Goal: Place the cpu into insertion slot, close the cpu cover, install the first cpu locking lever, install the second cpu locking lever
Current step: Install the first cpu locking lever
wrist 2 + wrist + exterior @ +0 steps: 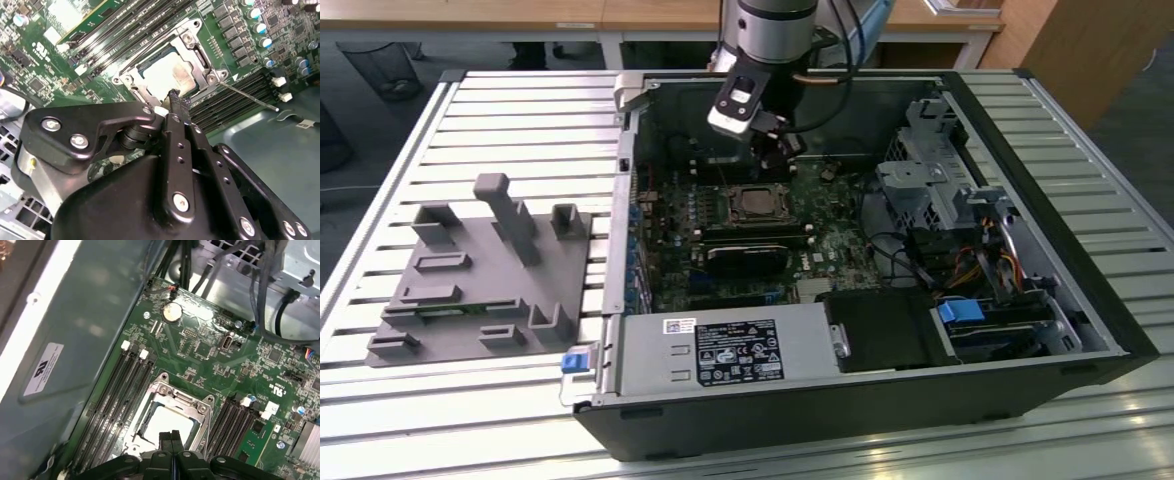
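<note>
Currently the cpu [167, 75] sits in the insertion slot [199, 56] near the motherboard's [40, 85] middle, with the cpu cover [176, 396] flat over it. The gripper [175, 97], fingers pressed together, hovers at the cover's edge. Lever step in hand: the locking lever [250, 96] appears unlatched and needs a hooking push.

Your exterior view looks down from high and well back, taking in the whole open computer case [787, 420] on the slatted table [480, 120]. Your two wrist views ride close above the green circuit board [200, 347] [45, 75], looking down past the gripper [171, 435] [175, 97]; both share the insertion slot [202, 412] [200, 55], from different angles
</note>
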Robot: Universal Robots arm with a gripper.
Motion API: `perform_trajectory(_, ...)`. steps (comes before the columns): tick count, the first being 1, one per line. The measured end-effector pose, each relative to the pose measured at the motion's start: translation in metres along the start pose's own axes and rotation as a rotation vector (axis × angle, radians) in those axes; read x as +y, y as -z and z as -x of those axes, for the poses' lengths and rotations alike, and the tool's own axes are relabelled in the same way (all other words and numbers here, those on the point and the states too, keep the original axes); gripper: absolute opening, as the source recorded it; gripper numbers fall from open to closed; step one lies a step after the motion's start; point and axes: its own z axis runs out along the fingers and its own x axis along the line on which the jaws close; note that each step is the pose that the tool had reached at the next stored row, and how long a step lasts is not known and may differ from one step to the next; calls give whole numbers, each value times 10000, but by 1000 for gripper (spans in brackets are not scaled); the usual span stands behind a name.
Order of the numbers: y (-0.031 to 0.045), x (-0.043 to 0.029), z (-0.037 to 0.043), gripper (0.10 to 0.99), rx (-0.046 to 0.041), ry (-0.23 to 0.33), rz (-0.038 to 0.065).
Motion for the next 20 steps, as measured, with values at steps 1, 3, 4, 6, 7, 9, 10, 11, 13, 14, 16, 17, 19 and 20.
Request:
perform_trajectory(1,9,1,0,122,5,87,3)
perform_trajectory(3,36,1,0,122,14,182,6)
perform_trajectory(4,51,1,0,122,14,218,6)
perform_trajectory(6,61,2,0,122,18,335,8)
perform_trajectory(7,61,2,0,122,21,442,9)
perform_trajectory(9,61,2,0,122,28,749,10)
perform_trajectory(10,62,2,0,122,31,919,9)
perform_trajectory(11,62,2,0,122,35,1096,11)
perform_trajectory(13,62,2,0,122,44,1466,13)
perform_trajectory(14,62,2,0,122,48,1644,14)
perform_trajectory(16,62,2,0,122,56,1990,16)
perform_trajectory(17,62,2,0,122,60,2157,16)
perform_trajectory(19,62,2,0,122,77,2908,20)
perform_trajectory(20,62,2,0,122,81,3064,20)
